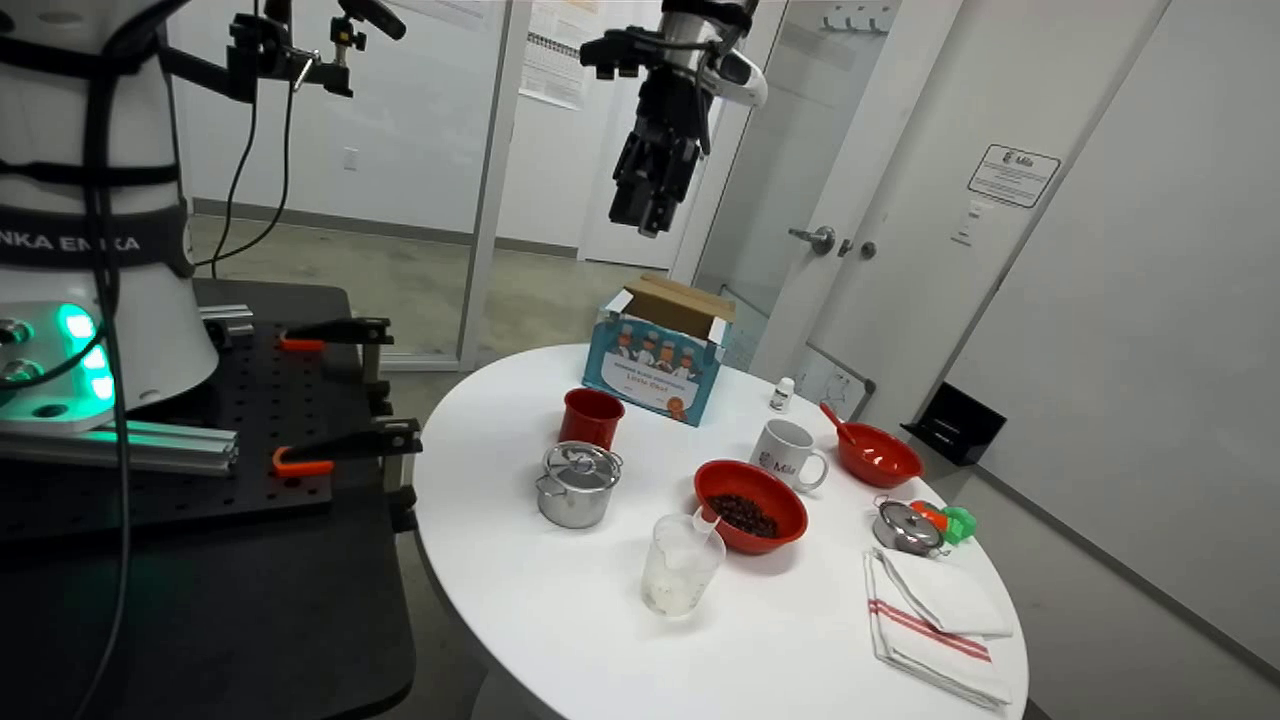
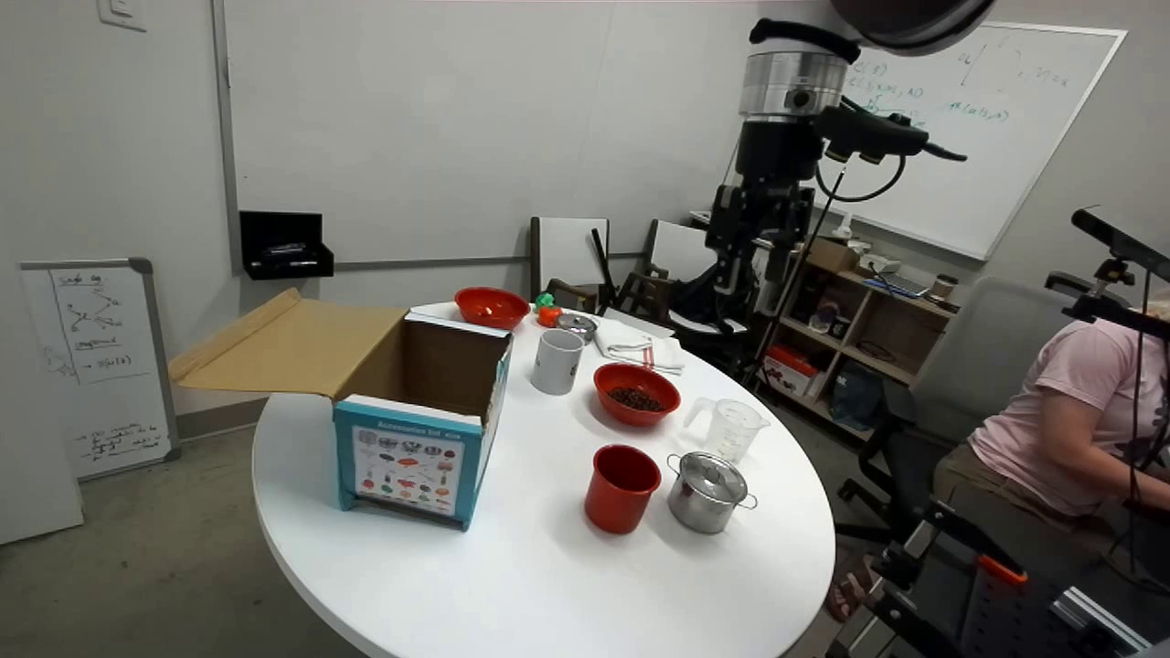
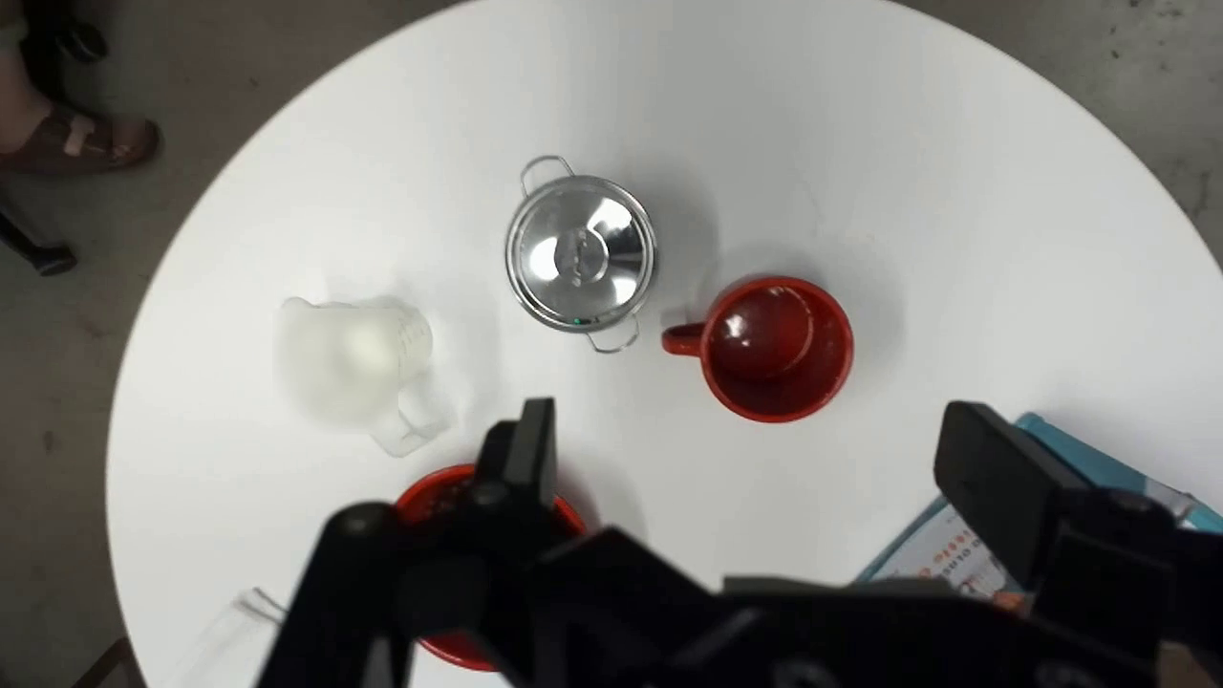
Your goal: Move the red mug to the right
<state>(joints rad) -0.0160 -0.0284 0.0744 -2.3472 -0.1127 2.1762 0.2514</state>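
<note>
From left to right in the wrist view, the plastic jug (image 3: 334, 361) and the lidded pot (image 3: 581, 256) stand on the table (image 3: 860, 143); the red mug (image 3: 776, 349) stands upright between the pot and the box (image 3: 955, 549). My claw (image 3: 748, 447) is spread wide, its two fingers (image 3: 994, 478) well apart with nothing gripped, and in both exterior views it hangs clear above the table.

I see glare on the pot lid (image 3: 573, 225), soft shadows across the bright desk (image 3: 917, 143), my fingers (image 3: 994, 478) dark and blurred.
</note>
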